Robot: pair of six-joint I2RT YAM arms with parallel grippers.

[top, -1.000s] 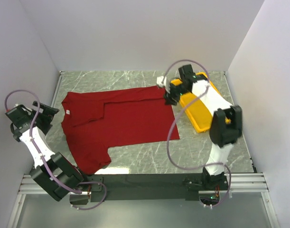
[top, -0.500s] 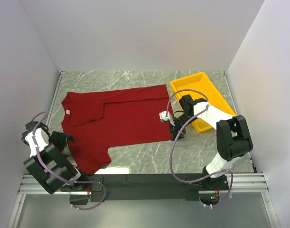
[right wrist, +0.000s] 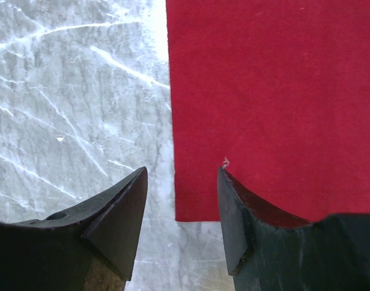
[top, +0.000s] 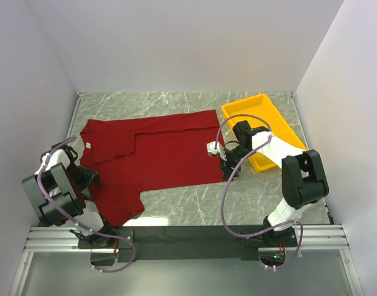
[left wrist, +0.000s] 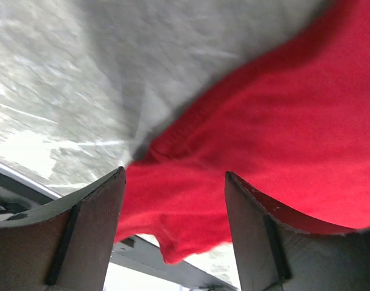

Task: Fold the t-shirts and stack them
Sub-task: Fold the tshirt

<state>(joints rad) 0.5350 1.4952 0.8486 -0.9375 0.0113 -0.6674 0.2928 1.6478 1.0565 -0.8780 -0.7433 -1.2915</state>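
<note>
A dark red t-shirt (top: 157,151) lies spread flat on the marble table, neck label (top: 87,145) to the left, hem to the right. My left gripper (top: 91,179) is low at the near-left sleeve. In the left wrist view its fingers stand open (left wrist: 174,173) with the sleeve's red cloth (left wrist: 281,121) lying beyond and between them. My right gripper (top: 227,166) sits at the shirt's near-right hem corner. In the right wrist view it is open (right wrist: 181,170), and the hem corner (right wrist: 191,206) lies in the gap between its fingers over the marble.
A yellow tray (top: 265,114) stands at the back right, just beyond the right arm. The table's front metal rail (top: 188,234) runs along the near edge, also close under the left gripper (left wrist: 9,188). White walls close in on three sides.
The left arm swung from the left wall in to the near-left sleeve, its jaws narrowing a little. The right gripper came from the shirt's far-right corner to its near-right corner, then held still.
</note>
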